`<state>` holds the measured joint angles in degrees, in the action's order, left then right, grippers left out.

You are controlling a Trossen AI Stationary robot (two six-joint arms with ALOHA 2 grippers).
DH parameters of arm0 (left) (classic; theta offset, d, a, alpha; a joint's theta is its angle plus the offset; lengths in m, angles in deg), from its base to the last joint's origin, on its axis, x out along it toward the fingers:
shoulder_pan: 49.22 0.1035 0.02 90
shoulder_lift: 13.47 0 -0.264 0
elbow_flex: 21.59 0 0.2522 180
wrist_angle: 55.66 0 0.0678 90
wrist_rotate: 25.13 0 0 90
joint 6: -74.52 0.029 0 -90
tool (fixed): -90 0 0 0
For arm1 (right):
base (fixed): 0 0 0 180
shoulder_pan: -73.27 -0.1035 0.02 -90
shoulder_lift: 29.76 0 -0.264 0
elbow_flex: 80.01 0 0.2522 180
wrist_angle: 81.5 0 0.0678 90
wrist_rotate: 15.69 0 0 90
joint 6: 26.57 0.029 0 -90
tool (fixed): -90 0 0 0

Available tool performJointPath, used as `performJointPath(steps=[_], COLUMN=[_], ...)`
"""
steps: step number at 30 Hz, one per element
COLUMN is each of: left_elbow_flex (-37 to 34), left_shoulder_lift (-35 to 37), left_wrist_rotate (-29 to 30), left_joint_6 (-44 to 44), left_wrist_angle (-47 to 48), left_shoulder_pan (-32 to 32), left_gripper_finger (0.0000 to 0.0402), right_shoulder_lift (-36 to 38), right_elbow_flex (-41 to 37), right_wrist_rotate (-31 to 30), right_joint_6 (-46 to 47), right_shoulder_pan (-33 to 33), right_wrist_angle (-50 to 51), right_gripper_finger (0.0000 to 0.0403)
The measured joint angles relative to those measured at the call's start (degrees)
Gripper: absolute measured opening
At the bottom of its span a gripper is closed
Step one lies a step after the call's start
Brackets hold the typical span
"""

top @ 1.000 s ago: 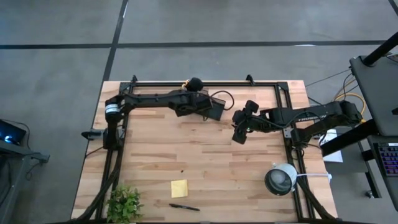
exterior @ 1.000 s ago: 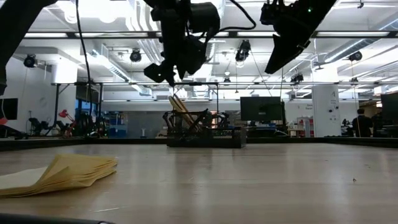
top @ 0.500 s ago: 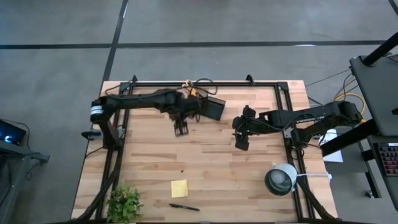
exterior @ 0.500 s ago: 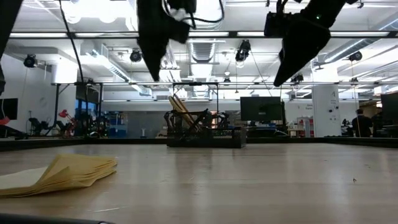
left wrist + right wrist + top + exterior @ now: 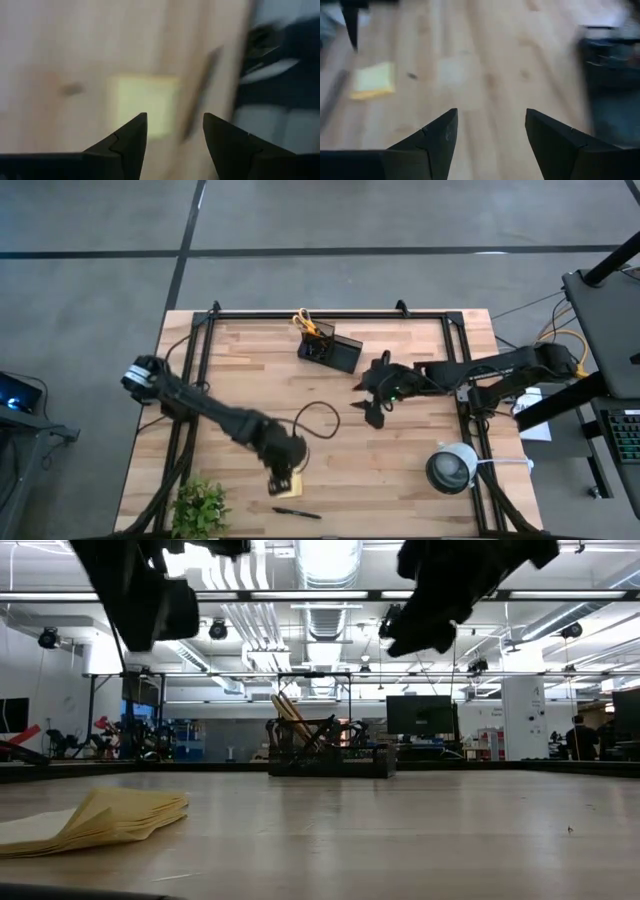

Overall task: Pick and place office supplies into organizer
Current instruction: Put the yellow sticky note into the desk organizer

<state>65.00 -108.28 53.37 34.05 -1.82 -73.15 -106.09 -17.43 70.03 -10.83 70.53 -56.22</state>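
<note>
We see the left gripper (image 5: 283, 481) with its jaws open and empty, poised directly over the square yellow sticky-note pad (image 5: 143, 102) near the front edge of the pale wooden tabletop (image 5: 400, 470). A thin black pen (image 5: 296, 513) lies just beside the pad, nearer that edge. The right gripper (image 5: 372, 394), jaws likewise spread and holding nothing, hangs above mid-table. The small dark translucent organizer (image 5: 330, 351) stands at the far edge, with yellow-handled scissors (image 5: 304, 323) upright in it. A green plant (image 5: 201, 507) and a round grey-white lamp (image 5: 451, 468) occupy the near corners.
</note>
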Motion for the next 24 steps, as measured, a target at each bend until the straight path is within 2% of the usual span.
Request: performJointPath(steps=[2, 5, 10, 13, 15, 18, 24], left_elbow_flex=[-2.53, -5.73, -9.03, -11.51, -13.38, -16.29, -22.60], left_shoulder_lift=[0.06, 0.06, 0.06, 0.06, 0.06, 0.06, 0.06], left_wrist_rotate=[0.06, 2.77, 9.90, 13.46, 15.24, 16.29, 16.59], left_joint_6=[-8.48, -20.28, -29.50, -30.09, -28.92, -24.41, -15.33], left_wrist_angle=[-10.19, -17.27, -19.22, -19.55, -19.78, -19.55, -20.48], left_shoulder_pan=[-2.22, -5.09, -9.03, -10.85, -11.68, -12.41, -13.03], left_gripper_finger=[0.0177, 0.0177, 0.0177, 0.0177, 0.0177, 0.0177, 0.0177], right_shoulder_lift=[-2.26, -6.64, -13.85, -18.03, -20.36, -23.20, -31.58], right_elbow_flex=[-0.02, 0.05, 1.32, 2.78, 4.07, 6.28, 14.28], right_wrist_rotate=[4.50, 9.68, 13.13, 16.26, 16.47, 15.16, 0.26], right_joint_6=[0.87, 5.61, 21.64, 24.43, 22.79, 13.90, -4.47], right_shoulder_pan=[-0.02, -0.38, -2.66, -5.49, -8.06, -12.27, -19.53], right_wrist_angle=[-3.12, -6.80, -6.34, -8.75, -9.50, -11.88, -12.57], right_gripper_finger=[0.0219, 0.0219, 0.0219, 0.0219, 0.0219, 0.0219, 0.0219])
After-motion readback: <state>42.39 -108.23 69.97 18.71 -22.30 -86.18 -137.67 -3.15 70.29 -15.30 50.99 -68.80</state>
